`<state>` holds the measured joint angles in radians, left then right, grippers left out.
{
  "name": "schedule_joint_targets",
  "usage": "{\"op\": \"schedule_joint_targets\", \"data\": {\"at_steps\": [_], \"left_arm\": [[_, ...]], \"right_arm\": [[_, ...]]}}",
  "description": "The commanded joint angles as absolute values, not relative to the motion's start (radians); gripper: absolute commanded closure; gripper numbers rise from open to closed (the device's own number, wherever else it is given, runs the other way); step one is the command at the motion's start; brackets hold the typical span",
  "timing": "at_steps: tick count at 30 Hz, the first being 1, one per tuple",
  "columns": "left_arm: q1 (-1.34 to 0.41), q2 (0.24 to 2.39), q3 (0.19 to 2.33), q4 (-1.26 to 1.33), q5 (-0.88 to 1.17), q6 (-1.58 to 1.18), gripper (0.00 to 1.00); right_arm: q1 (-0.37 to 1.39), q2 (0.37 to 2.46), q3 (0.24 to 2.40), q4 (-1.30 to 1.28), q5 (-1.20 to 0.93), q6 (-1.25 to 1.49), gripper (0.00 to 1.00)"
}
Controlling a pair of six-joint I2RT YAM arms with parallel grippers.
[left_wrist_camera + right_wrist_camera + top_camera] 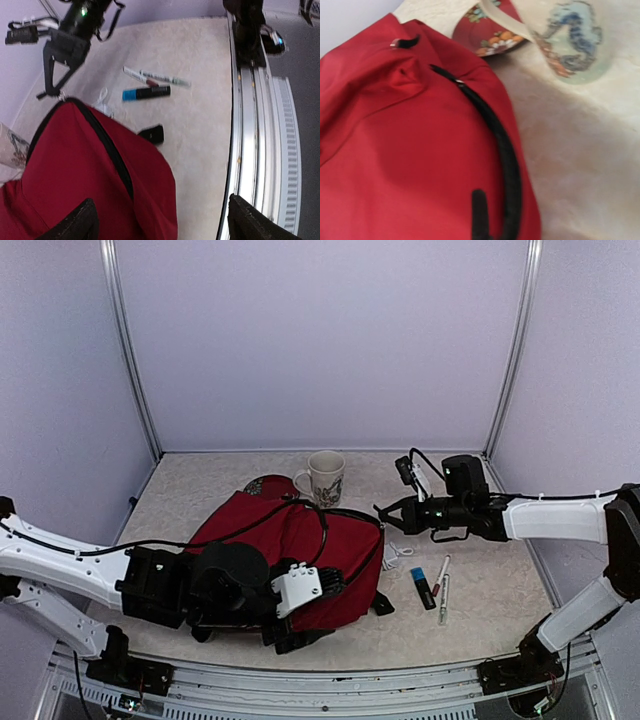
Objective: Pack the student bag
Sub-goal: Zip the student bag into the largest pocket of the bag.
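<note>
The student bag (290,550), dark red with a black zipper line, lies flat in the middle of the table. My left gripper (332,580) hovers over its near right part. In the left wrist view its fingers (80,225) stand wide open above the bag (75,165) and the table, with nothing between them. My right gripper (382,512) is shut, its pointed tip at the bag's far right corner (48,93). Whether it pinches anything there I cannot tell. The right wrist view looks down on the bag (410,150) and its black zipper (505,155).
A white patterned mug (325,477) stands behind the bag, beside a red floral item (490,35). Right of the bag lie a blue-capped marker (424,587), two pens (441,585), a thin white cord (398,552) and a black buckle (152,134). A metal rail (250,125) runs along the near edge.
</note>
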<state>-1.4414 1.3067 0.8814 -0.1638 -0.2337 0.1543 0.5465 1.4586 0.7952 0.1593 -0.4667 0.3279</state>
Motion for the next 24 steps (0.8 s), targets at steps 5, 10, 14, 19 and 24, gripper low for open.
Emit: {"op": "schedule_joint_targets", "data": {"at_steps": [5, 10, 14, 19, 24], "left_arm": [[-1.355, 1.607, 1.173, -0.088, -0.260, 0.075, 0.13], [-1.296, 1.748, 1.288, -0.188, -0.276, 0.029, 0.14], [-1.285, 1.811, 1.303, -0.196, -0.339, 0.027, 0.15], [-1.289, 1.847, 1.301, -0.191, -0.363, 0.070, 0.54], [-1.356, 1.749, 1.171, -0.101, -0.331, 0.179, 1.00]], "right_arm": [[0.581, 1.415, 0.767, 0.232, -0.427, 0.353, 1.00], [0.581, 1.393, 0.760, 0.241, -0.411, 0.362, 1.00], [0.581, 1.382, 0.761, 0.243, -0.412, 0.364, 1.00], [0.581, 1.376, 0.765, 0.240, -0.403, 0.361, 1.00], [0.580, 1.373, 0.784, 0.221, -0.351, 0.349, 1.00]]}}
